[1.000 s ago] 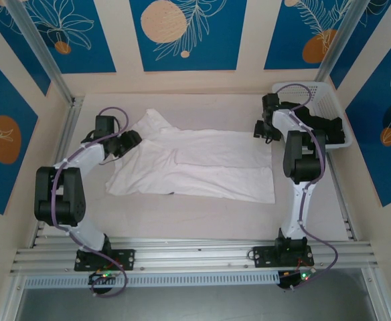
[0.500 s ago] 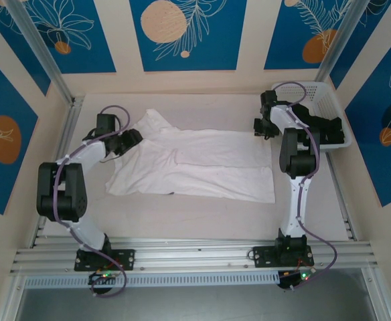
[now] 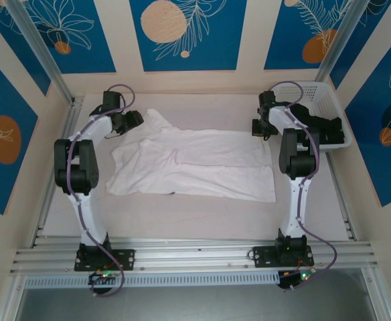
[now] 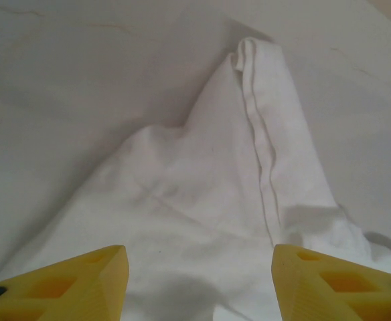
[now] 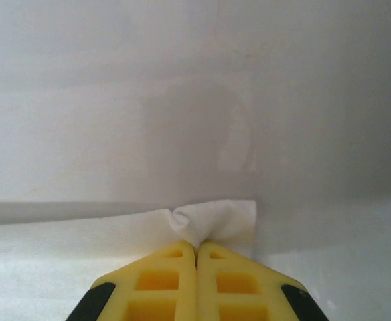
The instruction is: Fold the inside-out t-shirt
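No legible text or labels.

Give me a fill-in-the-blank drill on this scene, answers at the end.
1. The right gripper is ____ on a corner of the t-shirt.
2. The left gripper is ____ over the t-shirt.
3. The basket holds a ____ garment.
Answers: shut; open; black.
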You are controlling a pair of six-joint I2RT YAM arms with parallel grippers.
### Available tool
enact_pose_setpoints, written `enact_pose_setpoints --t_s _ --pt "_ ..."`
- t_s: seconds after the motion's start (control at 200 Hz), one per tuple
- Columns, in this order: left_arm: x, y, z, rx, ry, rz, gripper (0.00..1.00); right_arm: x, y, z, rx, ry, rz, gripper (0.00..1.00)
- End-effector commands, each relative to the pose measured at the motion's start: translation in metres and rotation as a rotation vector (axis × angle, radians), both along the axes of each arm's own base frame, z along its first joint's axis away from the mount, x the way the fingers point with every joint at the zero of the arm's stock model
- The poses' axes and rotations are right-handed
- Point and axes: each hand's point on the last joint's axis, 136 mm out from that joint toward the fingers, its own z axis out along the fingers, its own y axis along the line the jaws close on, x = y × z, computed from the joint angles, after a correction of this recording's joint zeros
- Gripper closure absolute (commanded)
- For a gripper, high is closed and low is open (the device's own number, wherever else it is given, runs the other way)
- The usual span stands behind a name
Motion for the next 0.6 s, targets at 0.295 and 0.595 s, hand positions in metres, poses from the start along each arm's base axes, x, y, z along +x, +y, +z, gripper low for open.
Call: enact_pose_setpoints --t_s 0.295,0.595 --pt "0.068 -0.028 -0.027 0.13 0.038 -0.181 0.44 -0.001 0.013 0.012 0.01 -0.03 0.057 0.96" --pt "0.106 -0.046 -0.04 0.089 -0.039 -0.195 0.49 -0.002 0.021 0.013 0.009 -0.034 0.09 0.96"
